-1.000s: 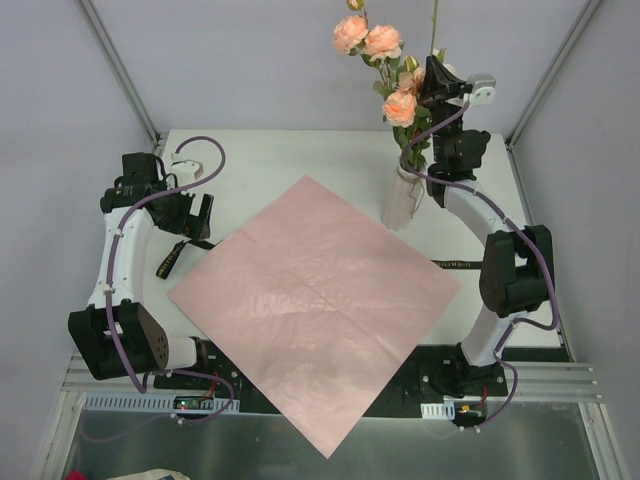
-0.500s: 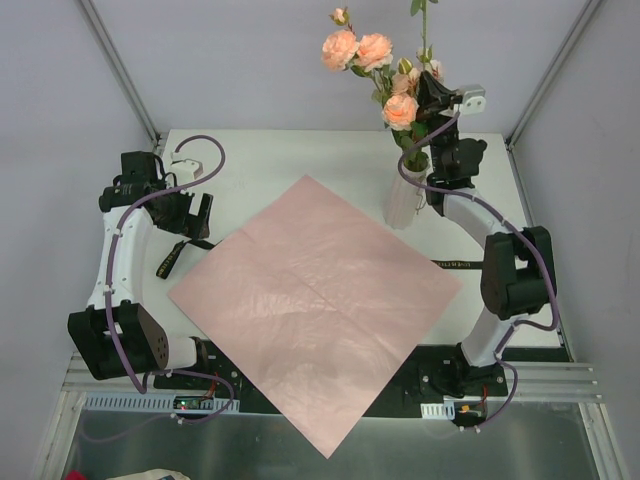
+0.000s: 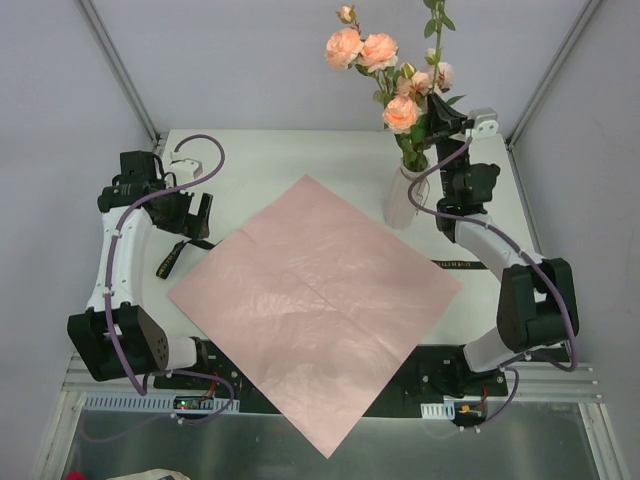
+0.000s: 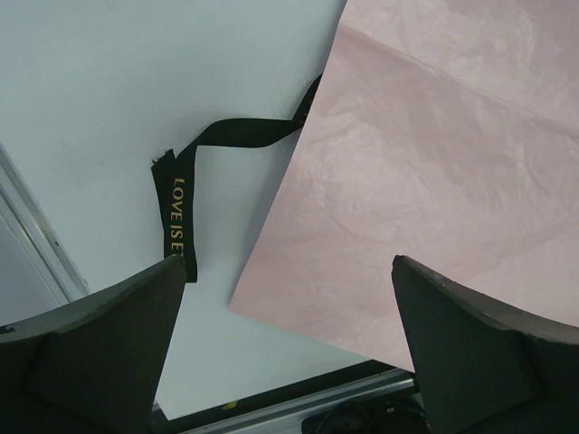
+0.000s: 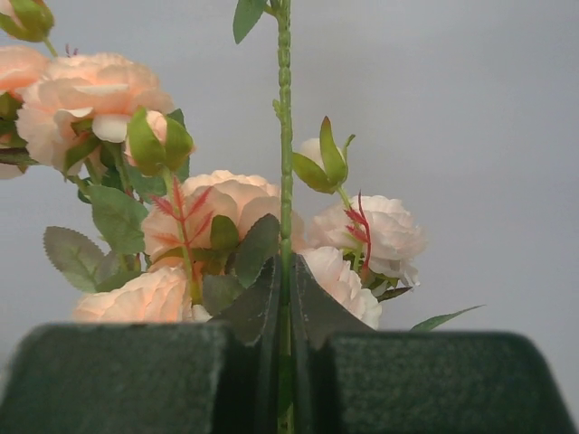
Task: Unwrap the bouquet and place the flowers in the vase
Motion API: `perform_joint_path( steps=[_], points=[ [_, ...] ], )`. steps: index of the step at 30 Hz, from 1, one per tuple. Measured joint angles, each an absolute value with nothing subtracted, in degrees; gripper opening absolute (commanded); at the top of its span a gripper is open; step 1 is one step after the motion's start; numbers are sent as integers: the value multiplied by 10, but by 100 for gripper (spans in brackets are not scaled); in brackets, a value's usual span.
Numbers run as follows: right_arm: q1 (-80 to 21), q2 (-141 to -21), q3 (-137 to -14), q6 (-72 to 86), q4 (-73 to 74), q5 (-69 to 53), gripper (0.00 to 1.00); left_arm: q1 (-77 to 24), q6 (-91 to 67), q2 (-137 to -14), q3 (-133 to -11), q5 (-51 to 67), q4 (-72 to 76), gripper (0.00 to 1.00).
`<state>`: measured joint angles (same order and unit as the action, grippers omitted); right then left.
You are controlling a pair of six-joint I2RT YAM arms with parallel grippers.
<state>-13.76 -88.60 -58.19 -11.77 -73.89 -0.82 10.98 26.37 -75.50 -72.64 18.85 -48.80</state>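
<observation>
The left pincer [image 3: 190, 215] hangs low over the table [image 3: 300, 160] with its jaws spread wide and nothing between them. In the left wrist view both dark fingers [image 4: 109, 344] frame bare tabletop and paper, touching neither. Just beneath and a little to the outer side of this pincer [image 4: 288, 262] lies the ribbon [image 4: 176, 217], black with gold lettering, loose and kinked, one end running under the paper's edge. In the top view the ribbon [image 3: 172, 258] lies just near-side of the pincer.

To the inner side of that pincer the paper [image 3: 315, 300] lies flat and unfolded, one corner reaching past the table's near edge; the wrist view shows its pink, creased edge [image 4: 434, 163].

Further right stands the vase [image 3: 402, 198], upright, just below and to the inner side of the right pincer [image 3: 443, 120]. The flowers [image 3: 375, 50] rise from its neck, blooms above and inward of that pincer.

The right pincer [image 5: 286, 298] is raised and clamped tight on one thin green stem [image 5: 285, 136], which runs straight up between its jaws. Peach blooms [image 5: 226, 208] crowd just behind it.
</observation>
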Motion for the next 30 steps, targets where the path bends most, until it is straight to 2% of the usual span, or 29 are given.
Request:
perform_joint_path(
  steps=[4, 13, 15, 17, 19, 24, 26, 28, 30],
  points=[
    [-138, -858, -559, -116, -738, -12, 1, 110, 263, -750, -726, 189, -488, 97],
    [-137, -764, -465, -117, -736, -16, 9, 110, 258, -737, -726, 194, -488, 97],
    [-138, -741, -448, -119, -736, -17, 14, 110, 255, -737, -726, 195, -488, 97],
    [-138, -725, -439, -119, -736, -22, 25, 110, 252, -737, -726, 195, -488, 97],
    [-138, -714, -434, -119, -737, -26, 30, 110, 249, -737, -726, 197, -488, 97],
    [-137, -696, -431, -117, -731, -35, 34, 110, 246, -734, -726, 208, -488, 97],
    [-138, -680, -435, -116, -684, -35, 30, 110, 245, -731, -726, 211, -488, 97],
    [-138, -666, -474, -112, -577, -37, 25, 110, 244, -729, -726, 216, -488, 98],
    [-138, -667, -545, -108, -456, -39, 30, 110, 244, -729, -727, 222, -489, 98]
  ],
)
